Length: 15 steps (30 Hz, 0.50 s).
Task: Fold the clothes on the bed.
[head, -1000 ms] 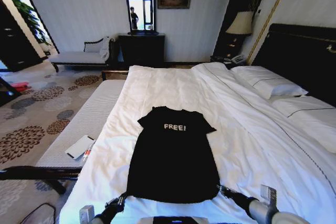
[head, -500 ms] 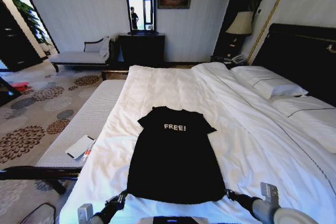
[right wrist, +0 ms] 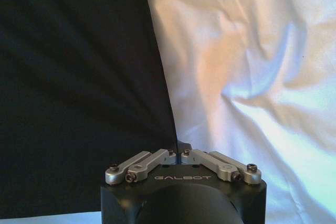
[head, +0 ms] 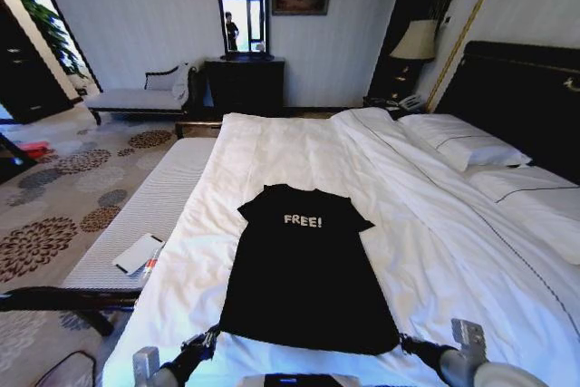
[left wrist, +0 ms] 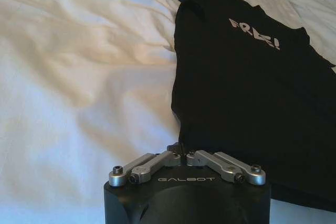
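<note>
At the bed's [head: 299,147] near edge, left pincer [head: 210,340] and right pincer [head: 405,343] each pinched shut on a T-shirt [head: 304,269] hem corner.

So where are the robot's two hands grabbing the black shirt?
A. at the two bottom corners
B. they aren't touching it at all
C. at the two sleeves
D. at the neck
A. The left hand and right hand are each pinched shut on a bottom corner of the black T-shirt, which lies flat on the bed with the FREE! lettering facing up.
</note>
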Motion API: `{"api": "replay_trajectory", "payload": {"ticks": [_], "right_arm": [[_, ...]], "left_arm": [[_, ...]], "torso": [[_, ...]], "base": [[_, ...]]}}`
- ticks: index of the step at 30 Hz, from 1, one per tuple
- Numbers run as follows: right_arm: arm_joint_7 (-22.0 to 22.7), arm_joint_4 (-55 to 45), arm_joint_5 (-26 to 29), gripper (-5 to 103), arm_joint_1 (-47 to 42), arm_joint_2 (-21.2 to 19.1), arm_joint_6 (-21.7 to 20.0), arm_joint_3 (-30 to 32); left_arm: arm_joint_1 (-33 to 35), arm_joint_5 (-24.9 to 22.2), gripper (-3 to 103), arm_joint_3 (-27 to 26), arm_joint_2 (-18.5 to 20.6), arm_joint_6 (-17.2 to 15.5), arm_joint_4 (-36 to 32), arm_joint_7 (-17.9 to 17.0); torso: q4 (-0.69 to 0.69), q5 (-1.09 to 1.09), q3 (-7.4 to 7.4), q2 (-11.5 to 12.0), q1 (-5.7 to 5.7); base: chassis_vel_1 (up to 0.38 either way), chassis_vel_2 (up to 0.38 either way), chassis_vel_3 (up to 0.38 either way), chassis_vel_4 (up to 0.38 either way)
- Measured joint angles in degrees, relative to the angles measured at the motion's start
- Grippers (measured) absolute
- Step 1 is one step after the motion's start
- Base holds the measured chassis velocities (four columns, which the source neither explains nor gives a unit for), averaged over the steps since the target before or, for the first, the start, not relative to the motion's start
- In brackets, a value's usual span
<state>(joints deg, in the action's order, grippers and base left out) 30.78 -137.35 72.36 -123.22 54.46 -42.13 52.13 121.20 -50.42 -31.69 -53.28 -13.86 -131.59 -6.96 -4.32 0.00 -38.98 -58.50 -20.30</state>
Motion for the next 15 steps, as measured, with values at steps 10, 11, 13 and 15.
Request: {"api": "replay_trajectory", "payload": {"ticks": [10,11,13,15], "right_arm": [[-0.6,-1.7,0.03,0,-0.38,-0.11,-0.23,0.44],[-0.61,-1.69,-0.05,0,-0.39,-0.11,-0.23,0.46],[-0.7,-1.27,-0.2,0,-0.23,0.01,-0.23,0.46],[-0.76,-0.77,-0.39,0,0.04,0.18,-0.21,0.29]], "left_arm": [[0.95,0.84,1,0.44,-0.07,0.08,-0.48,0.08],[1.22,0.92,1,0.44,-0.01,0.11,-0.62,0.09],[2.67,1.29,1,0.44,0.17,0.34,-1.18,0.27],[4.14,2.03,1,0.45,0.32,0.71,-1.39,0.66]], "torso": [[-0.01,-0.01,0.0,0.0,0.0],[-0.02,-0.01,0.0,0.0,0.0],[-0.02,-0.01,0.0,0.0,0.0],[0.0,0.01,0.0,0.0,0.0]], "base": [[0.0,0.0,0.0,0.0],[0.0,0.0,0.0,0.0],[0.0,0.0,0.0,0.0],[0.0,0.0,0.0,0.0]]}}
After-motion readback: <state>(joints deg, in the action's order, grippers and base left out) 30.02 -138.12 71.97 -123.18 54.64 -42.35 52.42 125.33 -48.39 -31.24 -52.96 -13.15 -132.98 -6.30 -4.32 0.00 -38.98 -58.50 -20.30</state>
